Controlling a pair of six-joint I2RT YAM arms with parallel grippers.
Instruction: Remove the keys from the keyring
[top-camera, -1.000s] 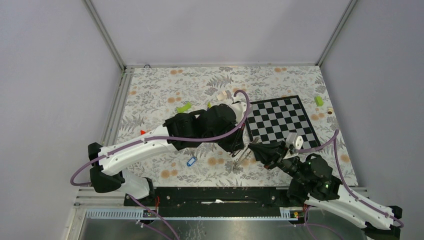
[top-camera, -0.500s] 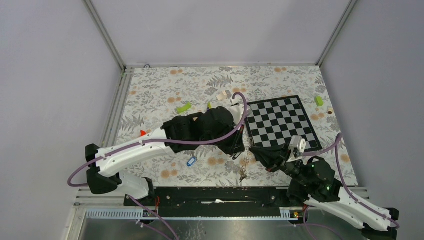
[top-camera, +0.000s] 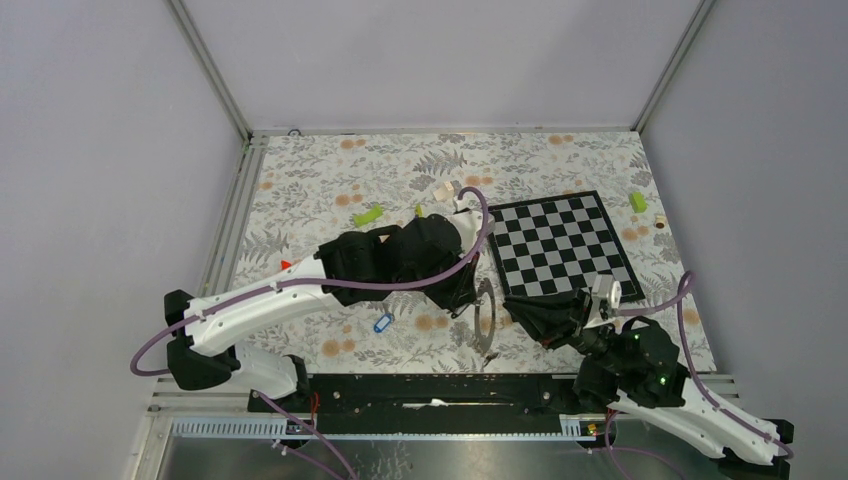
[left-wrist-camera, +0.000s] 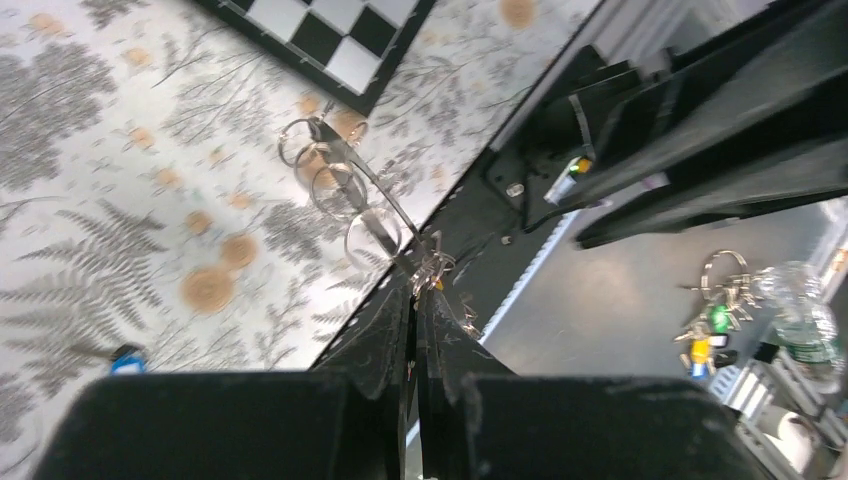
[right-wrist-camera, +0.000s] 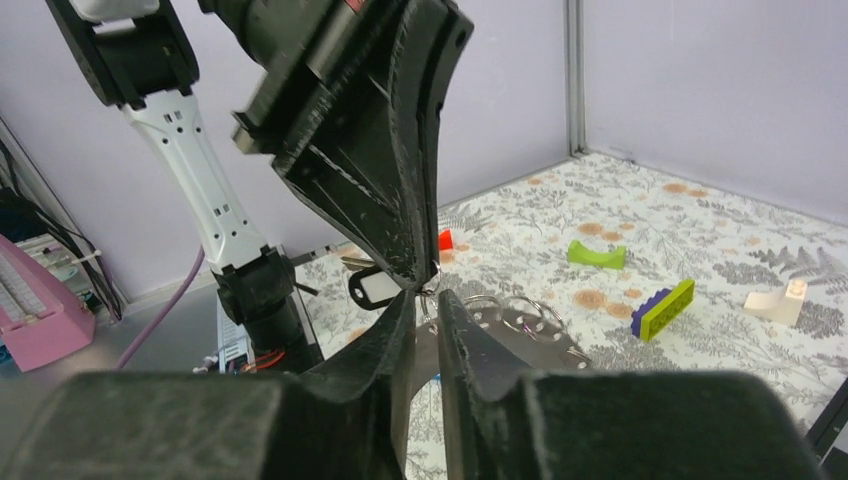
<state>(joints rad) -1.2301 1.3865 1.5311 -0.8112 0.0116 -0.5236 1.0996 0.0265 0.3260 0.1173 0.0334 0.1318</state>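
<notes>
One blue key (top-camera: 382, 323) lies loose on the table (top-camera: 300, 190), well apart from the left gripper (left-wrist-camera: 418, 290); only that pincer pinches the keyring, the right gripper (right-wrist-camera: 425, 300) has let go; whether more hang on it is too small to tell.

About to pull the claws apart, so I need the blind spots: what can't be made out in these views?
- Top external: the keyring is a blurred streak; keys on it uncountable.
- Left wrist: left claw tips cover the grip point; ring blurred.
- Right wrist: left claw grip hidden by its fingers; black key partly covered.
</notes>
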